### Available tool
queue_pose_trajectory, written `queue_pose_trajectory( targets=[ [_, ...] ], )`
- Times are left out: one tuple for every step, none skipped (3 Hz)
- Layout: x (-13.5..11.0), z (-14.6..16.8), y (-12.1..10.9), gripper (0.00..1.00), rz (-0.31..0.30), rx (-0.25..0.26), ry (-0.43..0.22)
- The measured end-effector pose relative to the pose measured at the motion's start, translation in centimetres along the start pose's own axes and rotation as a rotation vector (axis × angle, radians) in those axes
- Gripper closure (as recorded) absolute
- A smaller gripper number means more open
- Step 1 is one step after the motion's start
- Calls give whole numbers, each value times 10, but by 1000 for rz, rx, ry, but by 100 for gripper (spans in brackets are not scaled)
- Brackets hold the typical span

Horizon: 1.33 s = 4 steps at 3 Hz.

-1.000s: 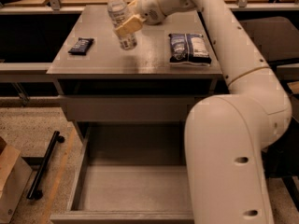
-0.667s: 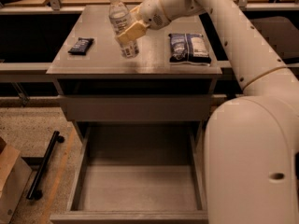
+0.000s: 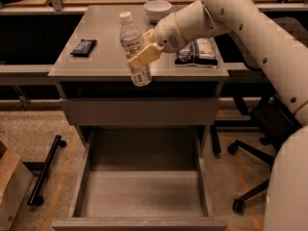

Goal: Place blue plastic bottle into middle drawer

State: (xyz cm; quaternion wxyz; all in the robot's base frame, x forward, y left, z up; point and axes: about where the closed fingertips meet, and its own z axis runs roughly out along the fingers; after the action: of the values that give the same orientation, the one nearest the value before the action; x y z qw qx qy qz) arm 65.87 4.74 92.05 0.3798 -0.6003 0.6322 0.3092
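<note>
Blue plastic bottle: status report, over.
One tool shut on blue plastic bottle, over the desk front edge. Bottle tilted, cap up. Below, middle drawer open. Nothing seen blocking the drop.

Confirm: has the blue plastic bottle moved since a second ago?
Yes. Gripped by the claw, the blue plastic bottle has come forward: its base now overlaps the cabinet top's front edge, nearer the open middle drawer.

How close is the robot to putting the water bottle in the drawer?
About halfway. Done: the middle drawer is pulled open, and the blue plastic bottle is lifted off the desk top. In hand: the gripper is shut on the bottle, holding it tilted over the desk's front edge. Left: lower it into the drawer and let go.
</note>
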Motion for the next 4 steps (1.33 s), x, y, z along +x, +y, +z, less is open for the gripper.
queue_pose_trajectory(
  targets=[
    [19, 16, 13, 100, 25, -43, 28],
    [18, 16, 12, 100, 24, -41, 26],
    [24, 28, 17, 100, 2, -74, 44],
    [45, 47, 35, 100, -7, -130, 35]
  ],
)
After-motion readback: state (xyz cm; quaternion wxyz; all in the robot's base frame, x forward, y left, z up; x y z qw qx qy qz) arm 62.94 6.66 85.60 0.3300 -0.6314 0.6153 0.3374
